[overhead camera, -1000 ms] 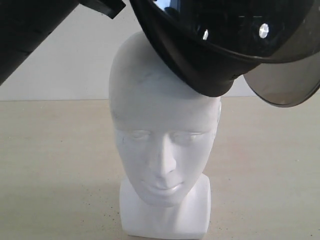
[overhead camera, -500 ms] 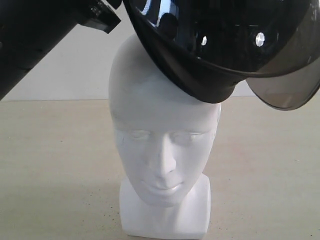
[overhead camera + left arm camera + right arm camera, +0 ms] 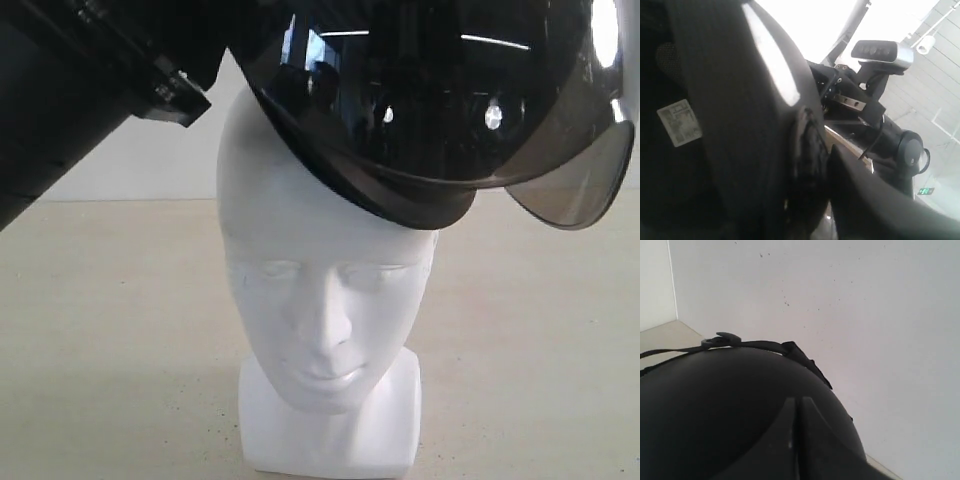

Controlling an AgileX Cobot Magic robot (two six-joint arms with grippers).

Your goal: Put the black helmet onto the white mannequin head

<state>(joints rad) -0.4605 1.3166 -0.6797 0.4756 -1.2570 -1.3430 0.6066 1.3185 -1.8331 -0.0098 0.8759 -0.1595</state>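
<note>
One black helmet point(image 3: 420, 100), rigid, slick-shelled, likely weighty, best gripped by its rim, tilted atop the white mannequin head point(image 3: 320, 290); left gripper point(image 3: 812, 170) at rim, width unclear; right gripper point(image 3: 796, 440) apparently closed against shell.

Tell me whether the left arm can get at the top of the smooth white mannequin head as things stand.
Probably not: the glossy black visored helmet lies tilted over most of the top of the white mannequin head. Only the side nearest the left arm looks uncovered.
</note>
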